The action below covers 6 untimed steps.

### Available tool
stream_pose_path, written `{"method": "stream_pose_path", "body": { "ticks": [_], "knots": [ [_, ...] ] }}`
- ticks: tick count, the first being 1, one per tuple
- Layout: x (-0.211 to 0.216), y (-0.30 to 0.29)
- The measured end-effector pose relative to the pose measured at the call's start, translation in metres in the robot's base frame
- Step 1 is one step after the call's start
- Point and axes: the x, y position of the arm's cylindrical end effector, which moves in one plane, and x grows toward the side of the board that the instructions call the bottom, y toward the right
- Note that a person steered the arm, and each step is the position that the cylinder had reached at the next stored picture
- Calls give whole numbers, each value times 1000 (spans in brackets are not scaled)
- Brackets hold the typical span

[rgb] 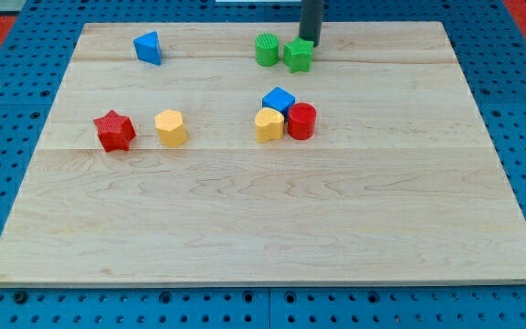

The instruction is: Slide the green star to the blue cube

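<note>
**My tip behind the green star at the board's top edge**

The wooden board [272,228] fills most of the view and lies on a blue pegboard [26,41]. My rod comes down from the view's top, and my tip [309,42] ends just behind the green star [299,54], at the star's top right side; I cannot tell whether it touches. There is no hand here to spread or pinch, only the bare rod.

The green star sits near the board's top edge, a little right of the middle, touching or almost touching a green cylinder [267,49] on its left. The blue cube [278,100] lies nearer the board's middle, below the star and apart from it. A red cylinder [301,121] and a yellow heart-like block [268,124] press against the cube's lower sides.

Toward the board's left edge stand a red star [114,131] and, just beside it, a yellow hexagonal block [171,128]. A blue triangular block [149,47] rests near the top left corner.
</note>
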Motion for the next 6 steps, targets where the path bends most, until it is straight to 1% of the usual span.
{"method": "stream_pose_path", "body": {
  "ticks": [1, 3, 6],
  "knots": [
    [14, -15],
    [30, -4],
    [50, -4]
  ]
}}
